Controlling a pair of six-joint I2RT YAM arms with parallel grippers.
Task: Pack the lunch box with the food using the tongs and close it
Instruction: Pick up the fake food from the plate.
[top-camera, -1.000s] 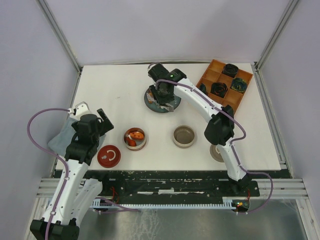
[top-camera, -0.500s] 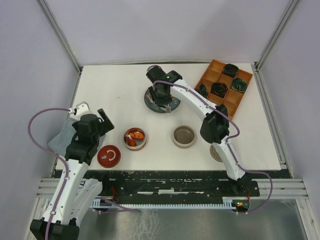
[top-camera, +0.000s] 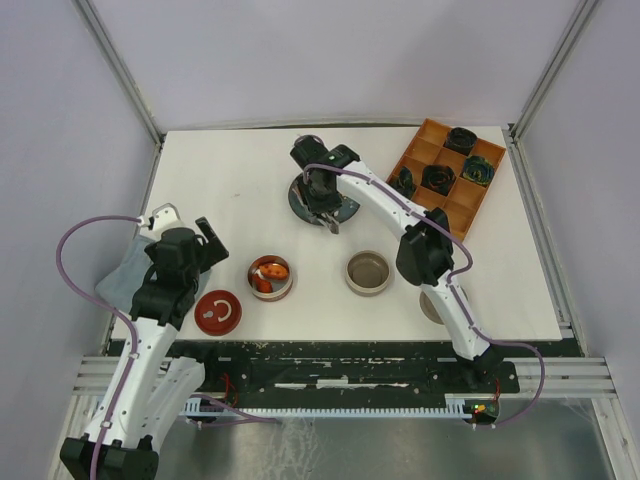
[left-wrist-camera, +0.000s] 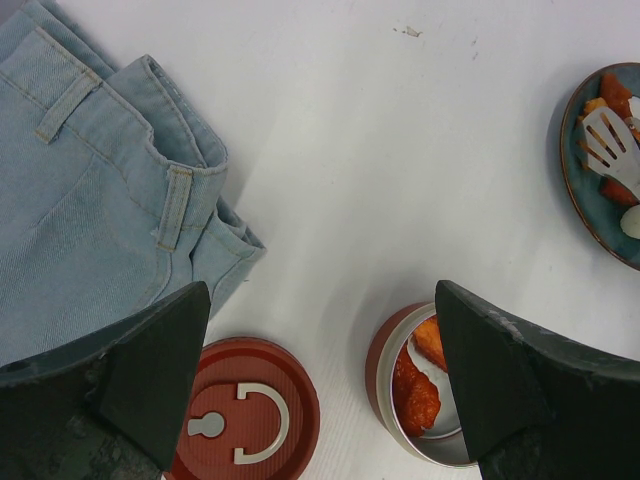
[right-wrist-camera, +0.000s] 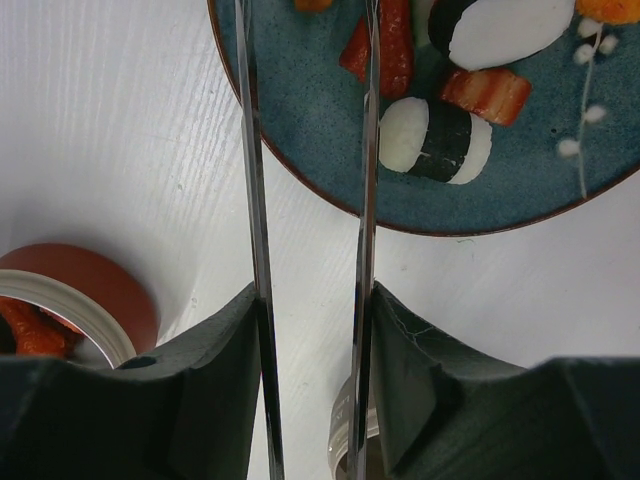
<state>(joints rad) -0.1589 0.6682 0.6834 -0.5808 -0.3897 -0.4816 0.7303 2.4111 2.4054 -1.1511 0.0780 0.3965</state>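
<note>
My right gripper (right-wrist-camera: 315, 300) is shut on the silver tongs (right-wrist-camera: 256, 180), one finger pressed on each arm. The two arms stand apart and reach out over the blue plate (right-wrist-camera: 300, 110). The food on that plate includes a white-and-dark roll (right-wrist-camera: 435, 135) and a red strip (right-wrist-camera: 395, 50) beside the right tong arm. In the top view this gripper (top-camera: 322, 195) hangs over the plate (top-camera: 300, 205). The round red lunch box (top-camera: 270, 277) holds orange pieces (left-wrist-camera: 415, 385). Its red lid (left-wrist-camera: 240, 420) lies beside it. My left gripper (left-wrist-camera: 320, 300) hovers open above the two, holding nothing.
A folded pair of jeans (top-camera: 122, 278) lies at the left edge under my left arm. A round steel tin (top-camera: 369, 272) stands right of the lunch box. An orange divided tray (top-camera: 450, 172) with dark coiled rosettes sits at the back right.
My right arm has come down a little over the plate, carrying the tongs with it. The left arm has not moved.
</note>
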